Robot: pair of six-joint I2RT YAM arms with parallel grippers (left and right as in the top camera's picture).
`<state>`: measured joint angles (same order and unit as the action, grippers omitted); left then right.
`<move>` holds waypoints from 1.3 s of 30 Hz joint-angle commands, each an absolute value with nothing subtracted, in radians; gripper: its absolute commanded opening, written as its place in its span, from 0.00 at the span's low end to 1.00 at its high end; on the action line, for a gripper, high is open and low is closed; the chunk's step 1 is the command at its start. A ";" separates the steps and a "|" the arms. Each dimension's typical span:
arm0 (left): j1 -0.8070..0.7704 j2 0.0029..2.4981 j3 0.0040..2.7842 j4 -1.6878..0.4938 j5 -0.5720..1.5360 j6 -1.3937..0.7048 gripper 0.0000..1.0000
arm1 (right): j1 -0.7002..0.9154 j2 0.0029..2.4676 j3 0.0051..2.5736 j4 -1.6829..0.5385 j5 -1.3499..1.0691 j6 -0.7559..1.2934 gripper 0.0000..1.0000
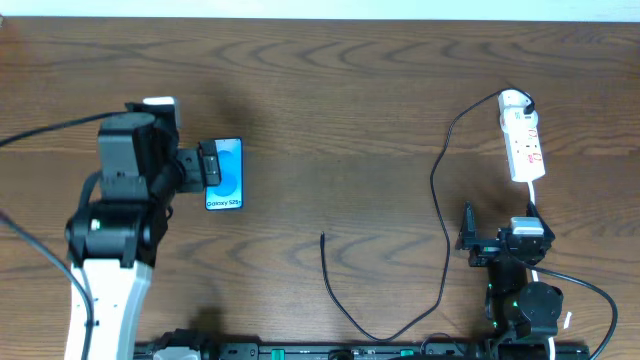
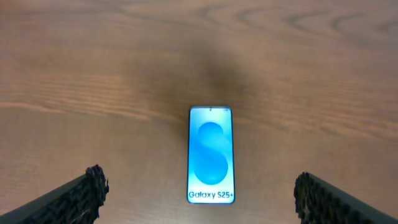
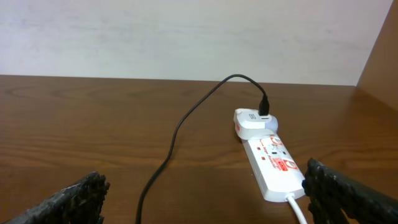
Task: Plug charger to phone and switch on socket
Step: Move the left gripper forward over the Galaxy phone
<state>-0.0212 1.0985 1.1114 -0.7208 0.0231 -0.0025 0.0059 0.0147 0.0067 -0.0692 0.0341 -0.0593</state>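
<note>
On the left half of the brown wooden table (image 1: 330, 90) a slim phone (image 2: 211, 155) is seen lying flat, screen up. Its edges are black and its screen is lit pale blue, with a darker blue S-shaped blob and the words "Galaxy S25+" in dark letters at one short end. The left gripper (image 2: 200, 190) is held over it with its black ribbed fingers (image 2: 90, 190) spread wide, one to each side of the phone; no contact with the phone can be made out.

At the far right a narrow white power strip (image 3: 273, 163) with small red marks is laid on the table, and a white cord (image 3: 297, 208) is led out of its near end. At its rounded far end a white adapter (image 3: 252, 122) is fitted, and the black plug of the charger (image 1: 445, 230) is pushed into it. From there the thin black cable is arched up and run down the table, curved round near the front edge and ended in a small free tip (image 1: 322, 236), which is left on the bare wood between the two arms, well apart from the phone.

The right gripper (image 3: 205, 193) is pointed at the power strip, its fingers spread wide and nothing held between them.
</note>
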 commanded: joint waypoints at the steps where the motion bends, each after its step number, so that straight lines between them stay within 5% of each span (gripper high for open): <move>1: -0.016 1.163 1.172 -0.770 0.015 0.007 0.98 | 0.014 0.007 0.006 -0.072 0.039 -0.068 0.99; 20: -0.016 1.563 1.454 -1.171 0.016 0.066 0.98 | 0.014 0.007 0.006 -0.072 0.039 -0.068 0.99; 37: -0.016 1.579 1.453 -1.165 0.016 0.067 0.98 | 0.014 0.007 0.006 -0.072 0.039 -0.068 0.99; 38: -0.016 1.579 1.453 -1.165 0.015 0.067 0.93 | 0.014 0.007 0.006 -0.072 0.039 -0.068 0.99; 39: -0.016 1.579 1.453 -1.164 0.015 0.067 0.48 | 0.014 0.007 0.006 -0.072 0.039 -0.068 0.99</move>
